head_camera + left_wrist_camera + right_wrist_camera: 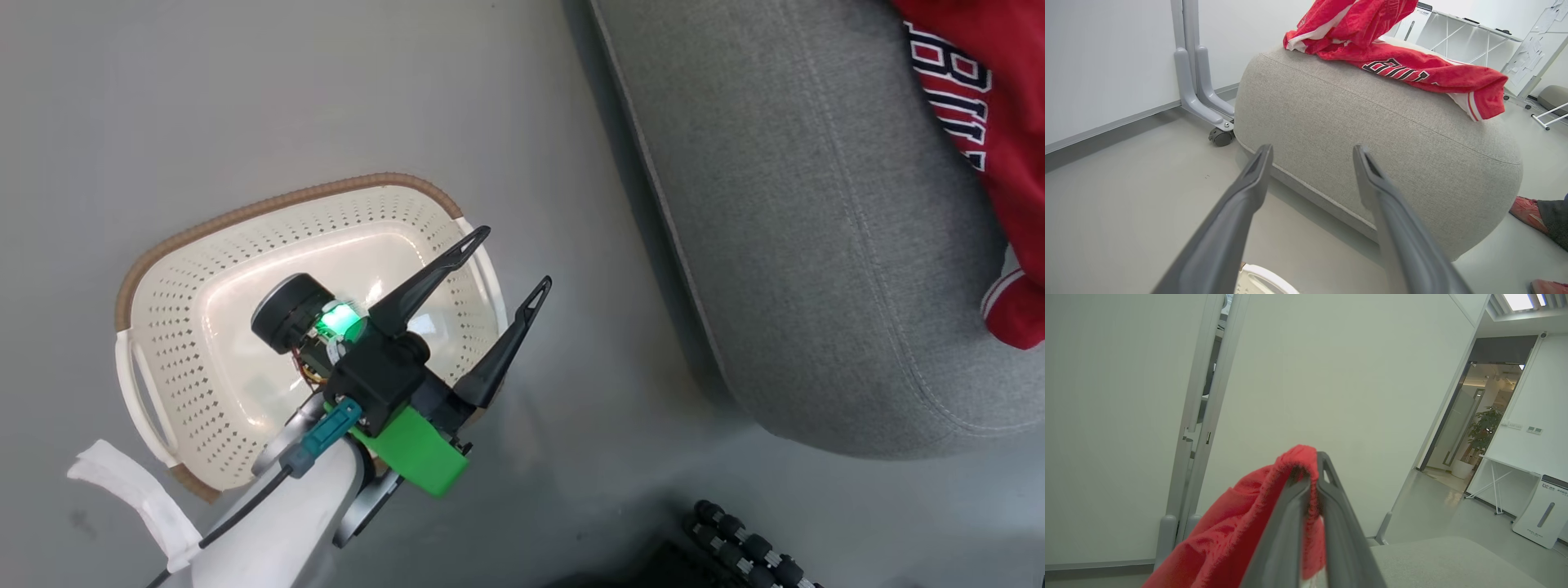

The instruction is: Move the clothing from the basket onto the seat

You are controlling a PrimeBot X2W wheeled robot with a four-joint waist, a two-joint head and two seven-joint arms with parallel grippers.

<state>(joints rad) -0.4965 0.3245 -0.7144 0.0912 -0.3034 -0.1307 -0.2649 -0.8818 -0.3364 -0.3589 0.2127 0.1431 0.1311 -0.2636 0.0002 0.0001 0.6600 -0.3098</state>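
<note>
- Seat [816, 245]: grey cushion, 3 o'clock from basket.
- Basket [171, 327]: apparently empty.
- Clothing [1412, 73]: red, on seat; one piece hangs pinched.
- Right fingers [1312, 467]: clamped on that piece; advise lowering well inboard before release.
- Left fingers [513, 258]: spread, empty, over basket.

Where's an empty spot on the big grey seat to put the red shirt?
The seat is bare from its stitched edge by the floor across to the clothing heaped at its far side. That side is crowded. The right gripper is shut on red clothing.
</note>
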